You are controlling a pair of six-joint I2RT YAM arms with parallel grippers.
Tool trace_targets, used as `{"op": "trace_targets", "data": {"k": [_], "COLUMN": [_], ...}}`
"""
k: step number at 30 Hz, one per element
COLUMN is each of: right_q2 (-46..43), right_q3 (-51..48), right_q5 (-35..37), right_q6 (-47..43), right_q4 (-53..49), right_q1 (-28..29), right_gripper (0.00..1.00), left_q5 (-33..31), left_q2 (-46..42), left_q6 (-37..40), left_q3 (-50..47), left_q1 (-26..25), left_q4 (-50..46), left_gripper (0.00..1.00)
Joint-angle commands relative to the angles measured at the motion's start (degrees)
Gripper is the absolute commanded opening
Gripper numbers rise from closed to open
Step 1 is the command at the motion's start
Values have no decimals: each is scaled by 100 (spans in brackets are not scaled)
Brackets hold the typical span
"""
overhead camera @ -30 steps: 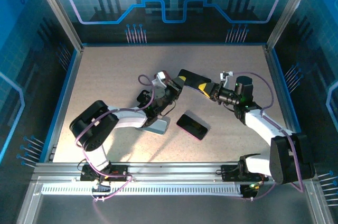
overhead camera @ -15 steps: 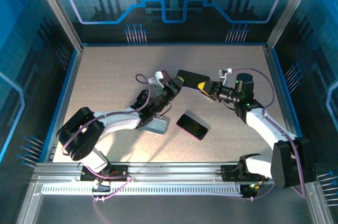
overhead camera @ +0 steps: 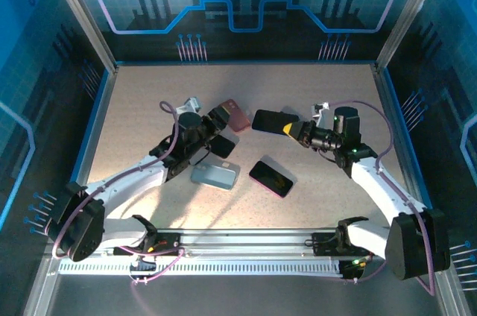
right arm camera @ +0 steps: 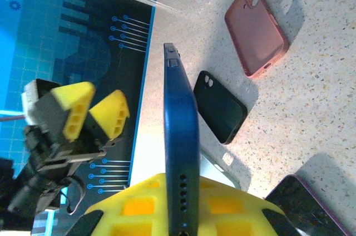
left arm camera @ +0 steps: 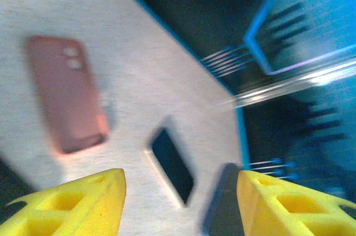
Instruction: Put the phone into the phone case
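My right gripper (overhead camera: 291,129) (right arm camera: 181,197) is shut on a dark blue phone (overhead camera: 271,120) (right arm camera: 180,136), held roughly flat above the table. A second black phone (overhead camera: 271,177) lies flat near the middle. Three cases lie left of the held phone: a pink case (overhead camera: 236,115) (right arm camera: 256,29) (left arm camera: 67,99), a black case (overhead camera: 223,146) (right arm camera: 221,107) and a pale blue-grey case (overhead camera: 215,175). My left gripper (overhead camera: 218,119) (left arm camera: 181,205) hovers open and empty just short of the pink case. A blurred dark slab (left arm camera: 172,165) shows beyond its fingers; I cannot tell which item it is.
Blue walls and metal posts (overhead camera: 82,18) ring the speckled tabletop (overhead camera: 149,100). The metal rail (overhead camera: 238,245) with the arm bases runs along the near edge. Bare table lies at the back and far left.
The left gripper has opened and drawn back leftward from the held phone, its arm stretching low. The pink case now lies uncovered. The right gripper keeps the phone, shifted slightly.
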Motion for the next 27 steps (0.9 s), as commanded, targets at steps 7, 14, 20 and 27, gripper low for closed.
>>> {"op": "trace_targets", "data": {"k": [7,14,20,27], "right_q2": [-191,-111,-57,24], "right_q3": [29,15,-22,-157], "right_q5": [-108,-149,-91,81], "right_q6": [-303,-337,-369,-331], "right_q4": [-176,-200,-227,-147], "right_q1": [24,40,124,390], "right_gripper": [0,0,0,0], "left_q5": [501,722,797,1080], "left_q2": [280,936,1492,2247], "left_q6": [1243,1538,1717,1955], "left_q3": [149,322,477,685], "left_q1": [1043,1633,1873,1901], "left_q4": [-1914,-1957,-1744,-1147], "left_gripper": [55,54,53,45]}}
